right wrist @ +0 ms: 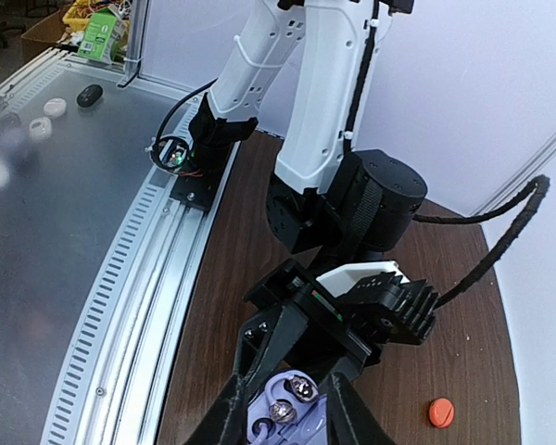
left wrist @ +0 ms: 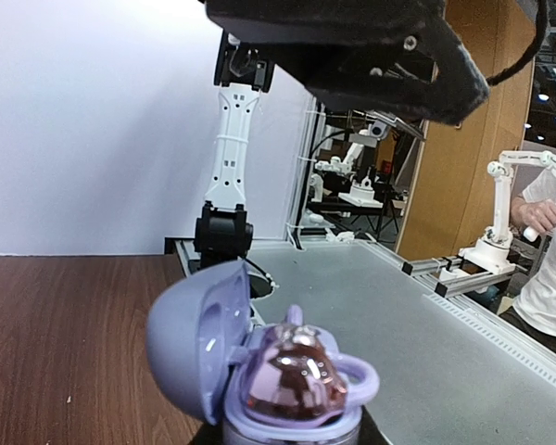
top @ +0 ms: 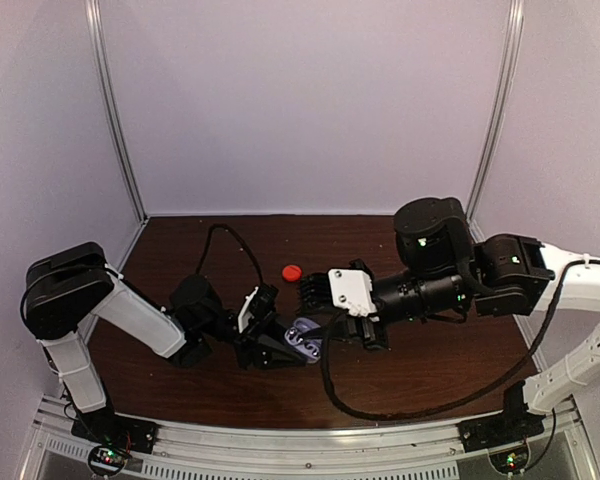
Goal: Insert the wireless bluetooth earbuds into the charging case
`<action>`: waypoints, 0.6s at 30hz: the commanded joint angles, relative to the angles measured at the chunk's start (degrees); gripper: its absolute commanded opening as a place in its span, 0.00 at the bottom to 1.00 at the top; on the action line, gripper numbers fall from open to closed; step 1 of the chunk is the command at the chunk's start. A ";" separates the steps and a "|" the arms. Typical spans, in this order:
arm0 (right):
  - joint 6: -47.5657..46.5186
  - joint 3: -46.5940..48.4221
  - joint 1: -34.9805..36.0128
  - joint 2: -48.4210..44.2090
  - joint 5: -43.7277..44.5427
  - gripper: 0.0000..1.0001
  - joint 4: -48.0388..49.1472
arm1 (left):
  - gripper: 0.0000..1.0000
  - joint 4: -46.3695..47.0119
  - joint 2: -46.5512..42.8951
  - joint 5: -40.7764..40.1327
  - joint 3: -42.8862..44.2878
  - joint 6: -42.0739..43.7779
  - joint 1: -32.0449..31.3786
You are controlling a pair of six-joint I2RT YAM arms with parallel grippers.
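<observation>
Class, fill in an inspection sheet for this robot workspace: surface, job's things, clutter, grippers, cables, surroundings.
Surface: dark brown wooden table.
Job's things: lavender charging case, lid open, with a shiny pink earbud inside; small red piece lies apart on the table.
Clutter: nothing seen.
Grippers: left gripper shut on the charging case; right gripper open, a finger on either side of the case.
Cables: black cable loops above the table by the right arm; another cable arcs behind the left arm.
Surroundings: white enclosure walls; grey bench with other robot arms and a person.
</observation>
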 commanded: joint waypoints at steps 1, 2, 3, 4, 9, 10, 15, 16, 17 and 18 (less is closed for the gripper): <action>3.60 -1.68 -1.21 -0.86 1.87 0.27 2.69 | 0.00 0.41 -1.26 -2.08 0.73 1.99 0.63; 3.89 -1.85 -1.26 -0.63 2.90 0.24 2.49 | 0.00 -0.25 -1.52 -2.25 0.72 2.33 0.71; 3.99 -1.84 -1.35 -0.23 3.40 0.21 2.05 | 0.00 -0.72 -1.82 -2.49 0.71 2.76 0.73; 3.88 -1.70 -1.36 0.18 4.02 0.19 1.26 | 0.00 -1.16 -2.04 -2.77 0.63 3.14 0.71; 2.07 -0.55 -1.34 1.86 6.80 0.11 -1.49 | 0.00 -6.88 -3.15 -3.58 0.96 6.56 0.72; 1.96 -0.58 -1.36 2.00 7.35 0.09 -1.23 | 0.00 -7.71 -3.30 -3.56 1.01 7.17 0.74; 2.96 0.16 -1.45 4.09 9.11 0.06 -0.58 | 0.00 -10.71 -3.87 -3.97 1.32 9.34 0.71; 3.15 0.22 -1.45 4.48 9.60 0.05 -0.39 | 0.00 -10.77 -3.97 -3.96 1.32 9.46 0.71; 3.25 0.29 -1.52 4.80 9.84 0.05 -0.27 | 0.00 -10.77 -3.97 -3.97 1.25 9.44 0.72; 3.26 0.29 -1.53 5.00 9.88 0.05 -0.16 | 0.00 -10.71 -4.01 -3.91 1.23 9.44 0.74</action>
